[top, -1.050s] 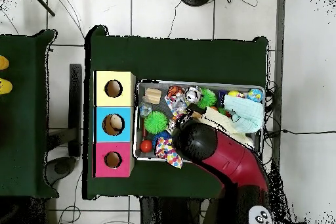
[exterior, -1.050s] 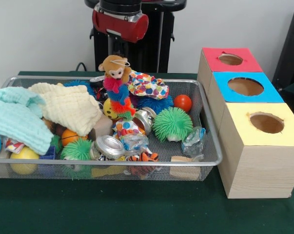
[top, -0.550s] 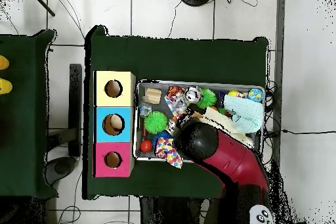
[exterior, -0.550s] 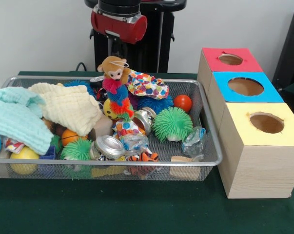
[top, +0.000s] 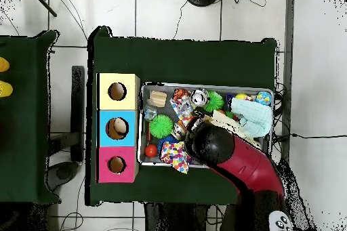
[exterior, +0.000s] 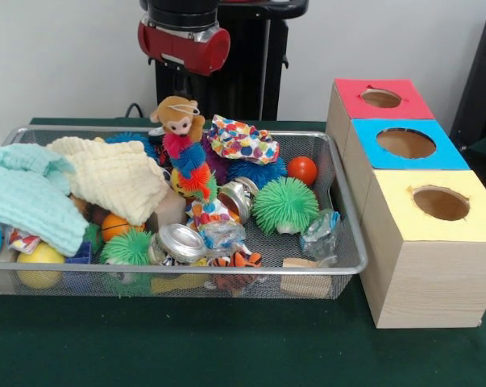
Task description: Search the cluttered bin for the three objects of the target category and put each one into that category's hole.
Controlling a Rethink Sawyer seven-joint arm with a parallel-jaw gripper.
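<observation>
One green table [exterior: 226, 347] carries wire bin [exterior: 351, 242]; white wall behind, tiled floor around table in overhead view. Bare green strip in front of bin. Three wooden boxes touching in row right of bin: yellow-topped box [exterior: 436, 242], blue-topped box [exterior: 405, 143], red-topped box [exterior: 380, 98], each with round hole. Red arm [exterior: 184, 40] above bin's far edge; gripper fingers closed on monkey toy. Monkey toy [exterior: 178, 117] hangs from gripper over bin's far middle, under arm.

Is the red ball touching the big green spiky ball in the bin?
Apart. The front view shows the red ball just behind the green spiky ball; the overhead view shows a gap between them.
</observation>
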